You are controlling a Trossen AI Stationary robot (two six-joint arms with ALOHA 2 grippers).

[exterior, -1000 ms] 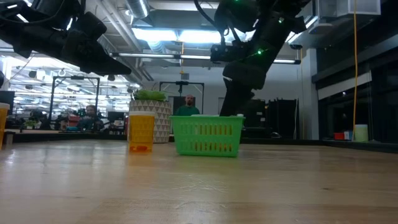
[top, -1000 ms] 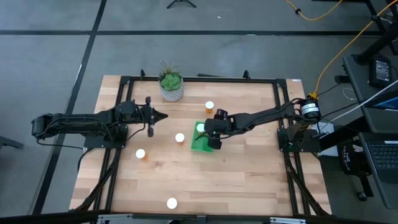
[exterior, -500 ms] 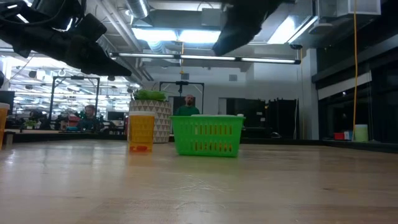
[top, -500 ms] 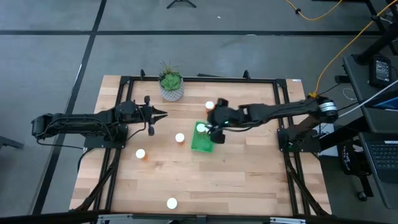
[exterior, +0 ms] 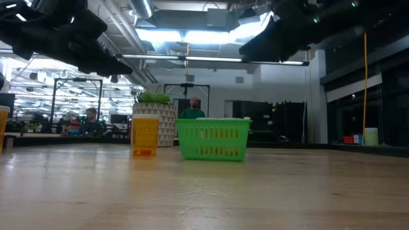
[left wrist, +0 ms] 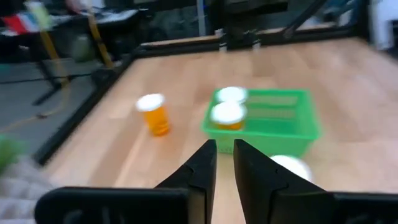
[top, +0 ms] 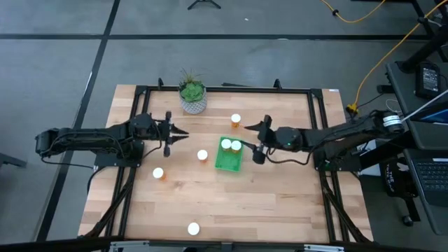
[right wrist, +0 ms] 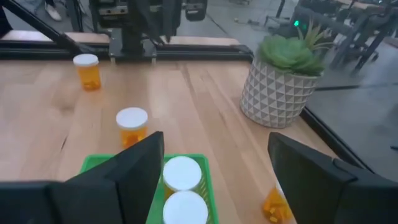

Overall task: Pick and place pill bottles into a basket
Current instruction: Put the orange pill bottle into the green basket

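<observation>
The green basket (top: 229,157) stands mid-table with two white-capped orange pill bottles upright in it (top: 226,145) (top: 236,146); they also show in the right wrist view (right wrist: 182,172) (right wrist: 185,207). Other bottles stand upright on the table: one far of the basket (top: 236,120), one left of it (top: 202,155), one farther left (top: 158,173), one near the front edge (top: 193,228). My right gripper (top: 260,141) hovers open and empty just right of the basket (right wrist: 216,140). My left gripper (top: 183,133) is slightly open and empty, in the air left of the basket (left wrist: 225,155).
A white patterned pot with a green plant (top: 192,96) stands at the far edge, left of centre. A black frame (top: 224,89) runs around the tabletop. Bare wood lies right of the basket and along the near side. People show in the room behind (exterior: 193,108).
My right gripper has gone up from the basket and drawn back toward the table's right edge. A second white-capped bottle now shows in the basket where the gripper had been.
</observation>
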